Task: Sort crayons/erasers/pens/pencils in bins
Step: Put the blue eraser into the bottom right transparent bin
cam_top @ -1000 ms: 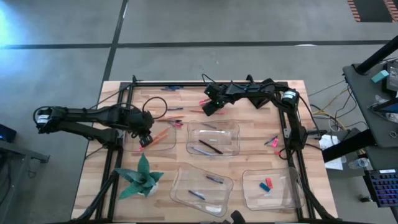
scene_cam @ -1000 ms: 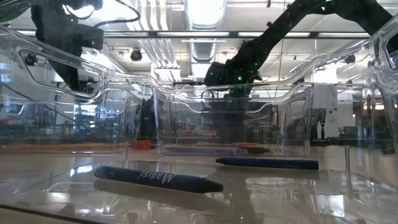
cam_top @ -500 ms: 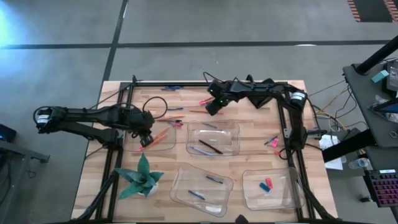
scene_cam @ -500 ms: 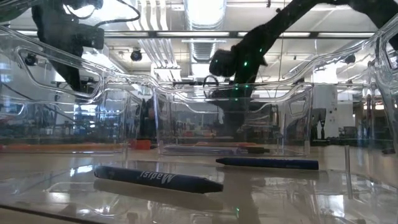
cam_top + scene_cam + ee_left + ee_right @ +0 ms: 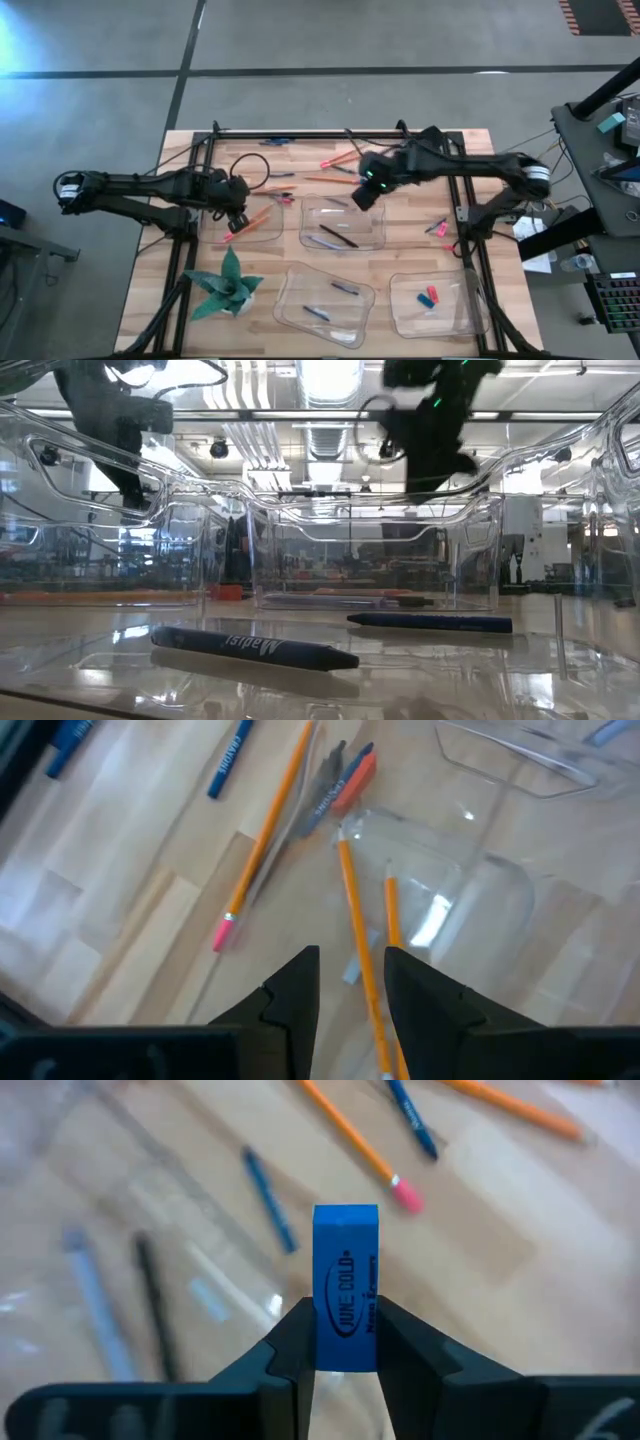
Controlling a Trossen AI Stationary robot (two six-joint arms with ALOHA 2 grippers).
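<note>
My right gripper (image 5: 361,196) is shut on a blue eraser (image 5: 345,1250), above the far edge of the middle clear bin (image 5: 343,222), which holds dark pens. It also shows high in the low view (image 5: 430,420). My left gripper (image 5: 238,216) hangs over the left bin (image 5: 250,224), a little open and empty. In the left wrist view (image 5: 352,985) its fingers stand on either side of an orange pencil (image 5: 352,910) lying in that bin. The near right bin (image 5: 432,302) holds a red and a blue eraser. The near middle bin (image 5: 323,303) holds crayons. My right gripper pinches the blue eraser's lower end (image 5: 345,1335) between its two fingers, on its two narrow sides. The fingers come from above, pointing down. The eraser sticks out past the fingertips in line with them, lifted clear of the table and the bins.
Loose pencils (image 5: 338,158) and pens (image 5: 276,142) lie along the table's far side, and small red pieces (image 5: 437,228) by the right frame. A green folded-paper plant (image 5: 228,285) stands at the near left. A black frame borders the table.
My right gripper has risen and gone from the table's far middle toward the near edge and a little right, carrying the blue eraser to the middle bin's far edge. It has stayed shut on the eraser.
</note>
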